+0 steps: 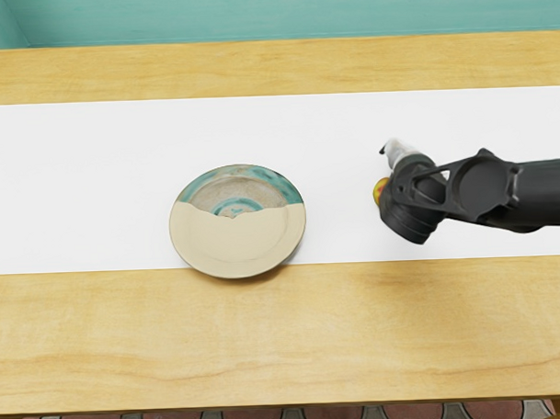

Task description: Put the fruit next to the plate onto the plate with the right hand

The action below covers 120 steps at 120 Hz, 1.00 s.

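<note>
Right hand [397,159]: only a pale grey tip shows past the black wrist housing, the rest is hidden under it, so I can't tell if the grip is wide, narrow or closed on anything. Small round fruit, yellow-orange with a red patch [379,191], peeks out at the wrist's left edge, right against the hand; contact can't be confirmed. The fruit sits on the white strip [122,178] running across the light wooden table [266,329], well right of the round ceramic plate, cream with a teal-glazed upper part [235,248]. The plate is also on the strip, left of centre, with its near rim at the strip's front edge. The right arm enters from the right edge, roughly level. Teal wall [255,13] behind the table.
</note>
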Motion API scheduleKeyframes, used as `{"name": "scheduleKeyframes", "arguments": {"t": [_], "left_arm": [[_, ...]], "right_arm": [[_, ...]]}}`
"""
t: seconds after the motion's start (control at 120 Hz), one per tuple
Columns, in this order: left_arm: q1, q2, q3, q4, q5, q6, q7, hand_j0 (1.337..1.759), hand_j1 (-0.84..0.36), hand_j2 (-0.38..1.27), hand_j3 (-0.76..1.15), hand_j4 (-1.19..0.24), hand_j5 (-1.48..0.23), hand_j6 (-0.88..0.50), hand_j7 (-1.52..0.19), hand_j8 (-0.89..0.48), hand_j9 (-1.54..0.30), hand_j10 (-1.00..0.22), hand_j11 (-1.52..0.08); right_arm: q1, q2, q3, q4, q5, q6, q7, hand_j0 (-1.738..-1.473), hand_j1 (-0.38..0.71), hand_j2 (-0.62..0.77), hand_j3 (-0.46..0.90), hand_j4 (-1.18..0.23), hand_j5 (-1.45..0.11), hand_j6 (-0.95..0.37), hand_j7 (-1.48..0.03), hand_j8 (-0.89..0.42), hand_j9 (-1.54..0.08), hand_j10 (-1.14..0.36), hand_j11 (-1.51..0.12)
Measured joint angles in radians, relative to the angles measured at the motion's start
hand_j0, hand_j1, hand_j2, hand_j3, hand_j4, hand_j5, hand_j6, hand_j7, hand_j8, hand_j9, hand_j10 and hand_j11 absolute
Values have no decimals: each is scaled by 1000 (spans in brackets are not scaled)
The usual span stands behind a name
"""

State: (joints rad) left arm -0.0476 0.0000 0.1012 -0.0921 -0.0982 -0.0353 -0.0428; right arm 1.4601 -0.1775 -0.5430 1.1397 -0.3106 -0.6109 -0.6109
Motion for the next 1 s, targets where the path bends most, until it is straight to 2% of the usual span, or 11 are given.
{"name": "scheduleKeyframes", "arguments": {"t": [0.75, 0.858, 1.0], "left_arm": [[0, 0, 0, 0, 0, 0, 0, 1658, 73, 46, 0, -230, -299, -230, -299, -230, -299, -230, -299], [0, 0, 0, 0, 0, 0, 0, 1658, 74, 46, 0, -230, -299, -230, -299, -230, -299, -230, -299], [0, 0, 0, 0, 0, 0, 0, 1658, 74, 46, 0, -230, -299, -230, -299, -230, -299, -230, -299]], "right_arm": [[-12, 7, 0, -8, 4, 0, 0, -1658, 172, -46, 0, -443, -578, -445, -577, -441, -574, -444, -578], [-11, 10, 0, -8, 11, -1, -1, -1658, 215, -50, 0, -485, -627, -484, -629, -384, -647, -483, -630], [-10, 12, 0, -7, 15, -1, -2, -1657, 250, 2, 0, -538, -695, -445, -697, -377, -658, -536, -697]]}}
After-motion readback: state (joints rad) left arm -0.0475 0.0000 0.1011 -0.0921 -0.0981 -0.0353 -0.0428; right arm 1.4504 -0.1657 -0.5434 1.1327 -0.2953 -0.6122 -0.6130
